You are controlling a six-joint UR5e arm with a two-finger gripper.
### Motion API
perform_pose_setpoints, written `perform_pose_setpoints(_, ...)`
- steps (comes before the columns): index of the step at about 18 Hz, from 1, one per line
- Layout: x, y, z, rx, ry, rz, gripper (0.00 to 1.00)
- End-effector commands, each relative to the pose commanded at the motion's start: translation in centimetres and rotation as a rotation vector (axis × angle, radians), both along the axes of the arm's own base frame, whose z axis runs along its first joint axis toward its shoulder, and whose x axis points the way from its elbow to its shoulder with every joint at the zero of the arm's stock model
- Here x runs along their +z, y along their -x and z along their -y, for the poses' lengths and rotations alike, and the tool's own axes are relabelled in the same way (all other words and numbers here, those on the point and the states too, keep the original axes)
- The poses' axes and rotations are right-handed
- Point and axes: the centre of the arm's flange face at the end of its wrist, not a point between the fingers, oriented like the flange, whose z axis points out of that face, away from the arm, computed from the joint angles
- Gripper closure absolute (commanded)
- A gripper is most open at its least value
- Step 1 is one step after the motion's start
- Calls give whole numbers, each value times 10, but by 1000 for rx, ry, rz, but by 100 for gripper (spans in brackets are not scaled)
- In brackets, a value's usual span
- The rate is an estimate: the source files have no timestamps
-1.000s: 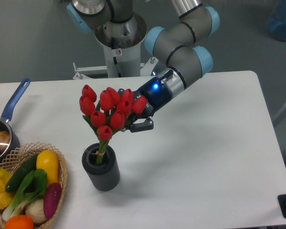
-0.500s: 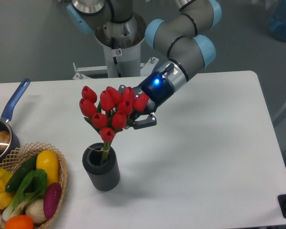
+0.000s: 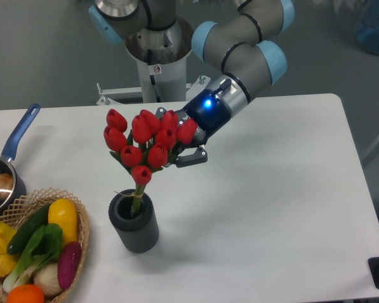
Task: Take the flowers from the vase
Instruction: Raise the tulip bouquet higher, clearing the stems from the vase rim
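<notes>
In your one fixed camera view, the counter (image 3: 284,208) is white and smooth. At its left edge you have a woven wicker basket (image 3: 82,233) heaped with glossy vegetables (image 3: 41,246), and behind it a pan (image 3: 3,177) with a blue handle. All of these sit well apart from the arm's side; nothing lies between the arm and the bunch.

The vase (image 3: 134,222) stands near the front left of the counter: short, dark grey, cylindrical, ribbed down its sides. The flowers (image 3: 148,145) are a tight cluster of smooth red tulip buds on green stems, and the stem ends still dip into the vase mouth while the heads lean up toward the right.

The gripper (image 3: 184,151) reaches in from the right behind the buds. One dark finger shows just beside the right-hand buds; the buds hide much of the rest, but the fingers are clamped on the bunch.
</notes>
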Motion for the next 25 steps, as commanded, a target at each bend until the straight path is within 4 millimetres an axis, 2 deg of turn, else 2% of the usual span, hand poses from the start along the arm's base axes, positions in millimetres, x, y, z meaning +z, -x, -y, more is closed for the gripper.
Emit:
perform_pose_setpoints(3, 16, 0, -1, 4, -3, 28, 71)
perform_pose_setpoints(13, 31, -5, 1, 6, -8, 61, 71)
perform_pose_setpoints(18, 61, 1, -1, 13, -13, 91, 71)
perform_pose_setpoints(25, 66, 5, -1, 18, -17, 87, 71)
